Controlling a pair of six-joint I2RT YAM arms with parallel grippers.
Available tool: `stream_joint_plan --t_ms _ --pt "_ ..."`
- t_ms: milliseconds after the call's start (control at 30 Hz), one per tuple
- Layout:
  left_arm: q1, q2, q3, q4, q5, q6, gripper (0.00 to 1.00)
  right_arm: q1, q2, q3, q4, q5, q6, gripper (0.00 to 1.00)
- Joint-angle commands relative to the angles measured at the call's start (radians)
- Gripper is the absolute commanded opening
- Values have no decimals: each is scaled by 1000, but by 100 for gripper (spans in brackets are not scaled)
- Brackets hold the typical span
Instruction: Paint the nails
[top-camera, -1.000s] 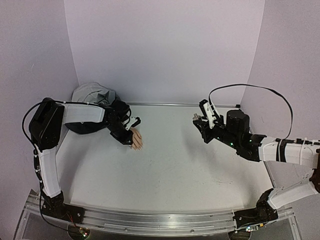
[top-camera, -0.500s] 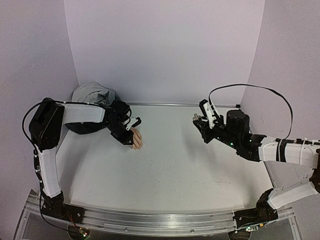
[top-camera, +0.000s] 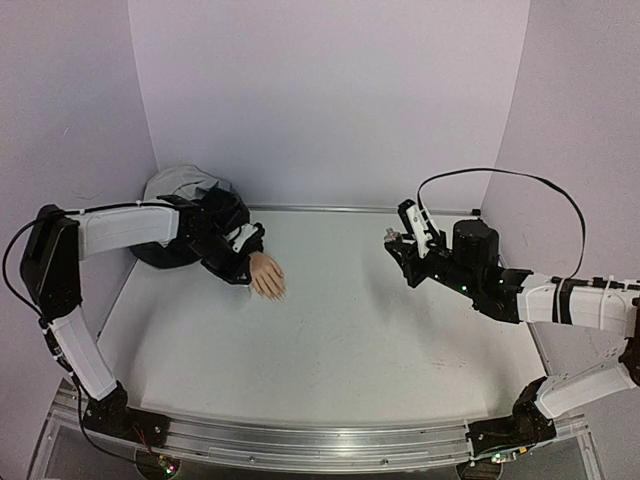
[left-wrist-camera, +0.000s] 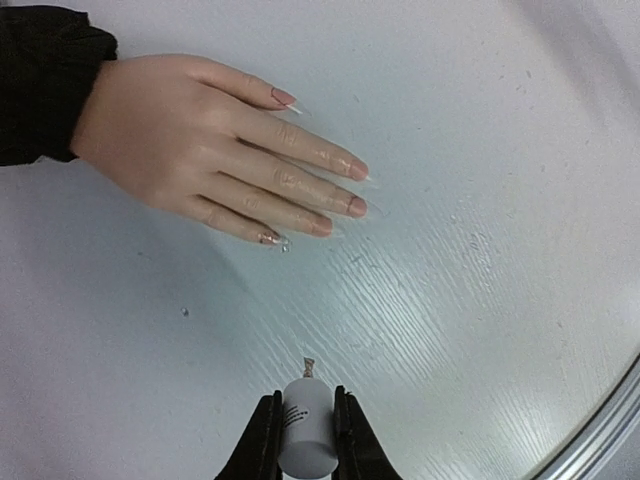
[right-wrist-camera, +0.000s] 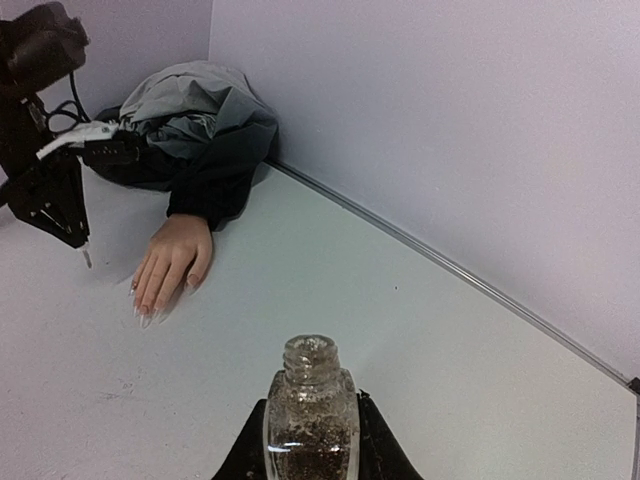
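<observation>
Because the nails (left-wrist-camera: 357, 206) lie flat on the surface (left-wrist-camera: 470, 300), the left hand (left-wrist-camera: 305, 402) pinches the white brush cap (left-wrist-camera: 306, 440) with its bristles (left-wrist-camera: 309, 366) pointed at them from nearby, while the right hand (right-wrist-camera: 310, 445) clamps the open bottle (right-wrist-camera: 309, 400) upright, well apart from them, probably against spilling.

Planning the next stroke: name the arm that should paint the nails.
Left. The left gripper holds the brush cap close to the nails of the mannequin hand; the right gripper holds the open bottle across the table.

Bare table (top-camera: 350, 340) lay open from centre to 6 o'clock, mannequin hand (top-camera: 267, 276) and bunched jacket (top-camera: 185, 188) crowded 10 o'clock
</observation>
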Motion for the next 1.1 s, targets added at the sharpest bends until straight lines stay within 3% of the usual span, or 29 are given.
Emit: stream_joint_plan --t_ms 0,267,567,833,1067 --pt "-3 -221 -27 -54 27 -74 0 0 -19 44 23 -36 37 0" --pt "-1 -375 12 -26 272 -153 0 3 21 104 -11 -178 155 0" --pt "-2 -432 5 154 585 -269 0 211 126 154 119 -192 207 0" --pt "-7 -504 -46 190 655 -280 0 337 245 231 191 -262 199 0" --pt "-37 -500 -48 190 681 -273 0 371 327 304 211 -217 176 0"
